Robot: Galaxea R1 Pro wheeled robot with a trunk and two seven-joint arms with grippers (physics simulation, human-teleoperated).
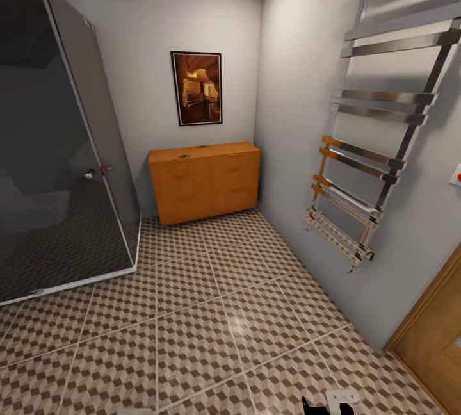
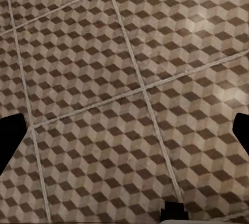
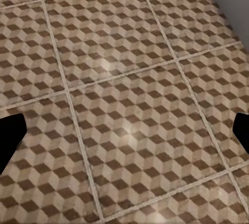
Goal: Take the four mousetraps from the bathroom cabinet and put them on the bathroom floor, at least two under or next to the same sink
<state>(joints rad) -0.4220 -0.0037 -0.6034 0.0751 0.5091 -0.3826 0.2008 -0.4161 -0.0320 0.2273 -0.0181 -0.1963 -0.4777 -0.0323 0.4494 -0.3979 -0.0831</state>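
Note:
The orange-brown cabinet (image 1: pixel 205 181) stands against the far wall under a framed picture, its drawers shut. Two small dark specks lie on its top, most likely mousetraps. The sink is out of view. Between me and the cabinet stretches the cube-patterned bathroom floor (image 1: pixel 211 312). My left gripper (image 2: pixel 124 136) hangs open over the bare tiles (image 2: pixel 129 68), its dark fingertips (image 2: pixel 10 141) far apart. The right gripper (image 3: pixel 124 133) is open too, over the same patterned tiles (image 3: pixel 129 79), with nothing between its fingers.
A dark glass shower enclosure (image 1: pixel 57 146) fills the left side. A chrome towel rail (image 1: pixel 378 139) juts from the right wall. A wooden door (image 1: pixel 435 338) sits at the lower right. Part of my right arm (image 1: pixel 326 402) shows at the bottom edge.

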